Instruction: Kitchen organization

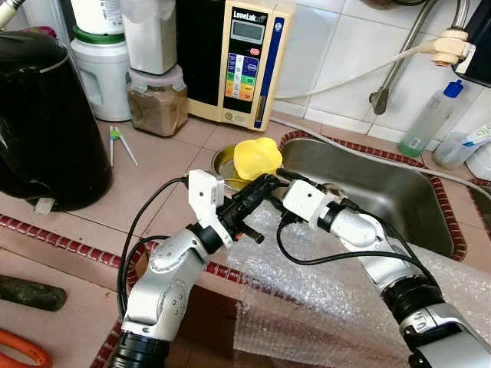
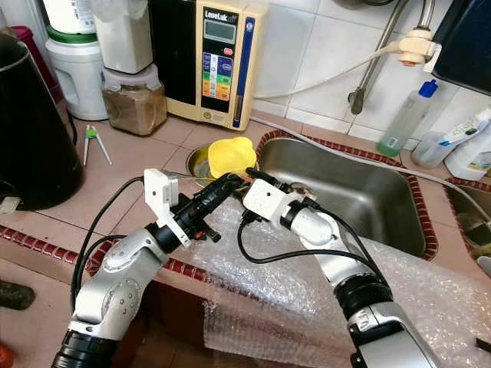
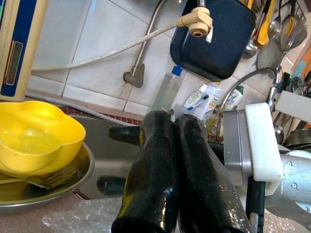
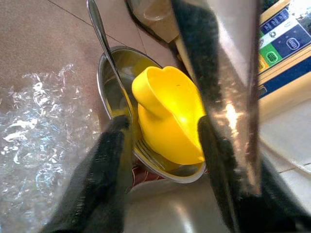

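A yellow flower-shaped bowl [image 1: 257, 157] sits tilted inside a steel bowl [image 1: 222, 159] on the tiled counter, just left of the sink. A fork [image 3: 43, 179] lies in the steel bowl under it. My left gripper [image 1: 267, 182] is shut with nothing in it, its tips just in front of the yellow bowl [image 3: 36, 138]. My right gripper [image 4: 163, 126] reaches in from the sink side and stands open, its fingers [image 4: 114, 145] framing the yellow bowl [image 4: 170, 116] without closing on it. The two grippers nearly meet.
A steel sink [image 1: 368, 184] lies to the right, with bubble wrap [image 1: 322, 284] draped over its front edge. A black kettle [image 1: 46, 115] stands at left. A water ioniser [image 1: 245, 61], a jar [image 1: 157, 100] and a blue-capped bottle [image 1: 430, 119] line the back wall.
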{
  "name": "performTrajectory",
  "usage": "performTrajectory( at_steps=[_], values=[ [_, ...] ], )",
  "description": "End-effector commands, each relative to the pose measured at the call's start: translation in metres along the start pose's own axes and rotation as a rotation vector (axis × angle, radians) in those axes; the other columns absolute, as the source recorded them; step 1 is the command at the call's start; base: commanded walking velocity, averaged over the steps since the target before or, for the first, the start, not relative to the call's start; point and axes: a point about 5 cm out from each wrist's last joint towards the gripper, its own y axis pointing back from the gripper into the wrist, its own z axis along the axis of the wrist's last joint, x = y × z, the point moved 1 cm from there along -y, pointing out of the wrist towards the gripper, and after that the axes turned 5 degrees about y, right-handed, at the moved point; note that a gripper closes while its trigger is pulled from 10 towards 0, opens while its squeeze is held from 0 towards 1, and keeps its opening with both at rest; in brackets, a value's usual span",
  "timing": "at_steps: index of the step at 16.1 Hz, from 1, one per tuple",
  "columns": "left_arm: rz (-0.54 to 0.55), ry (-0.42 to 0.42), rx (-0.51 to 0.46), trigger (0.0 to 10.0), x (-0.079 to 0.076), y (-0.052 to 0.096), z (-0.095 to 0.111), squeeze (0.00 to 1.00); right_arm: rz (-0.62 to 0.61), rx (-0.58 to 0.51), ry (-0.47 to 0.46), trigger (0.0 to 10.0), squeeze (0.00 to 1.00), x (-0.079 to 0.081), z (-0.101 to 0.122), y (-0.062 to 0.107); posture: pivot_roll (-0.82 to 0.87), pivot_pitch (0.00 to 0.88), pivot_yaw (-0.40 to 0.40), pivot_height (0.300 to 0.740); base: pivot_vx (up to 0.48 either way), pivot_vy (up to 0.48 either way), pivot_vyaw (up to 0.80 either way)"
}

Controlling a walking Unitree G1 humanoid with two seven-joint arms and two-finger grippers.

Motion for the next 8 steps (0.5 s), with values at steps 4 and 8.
performTrajectory(
  at_steps=[4,8],
  values=[
    [-0.018,-0.051,-0.007,0.0,-0.003,-0.003,0.005,0.00,-0.023,-0.017,0.040,0.0,0.00,-0.009,0.002,0.006,0.17,0.000,-0.095,0.740,0.000,0.000,0.00],
    [0.043,-0.106,-0.015,0.0,0.004,-0.002,0.007,0.00,-0.044,-0.044,0.048,0.0,0.00,-0.009,0.009,0.006,0.17,0.000,-0.088,0.740,0.000,0.000,0.00]
  ],
)
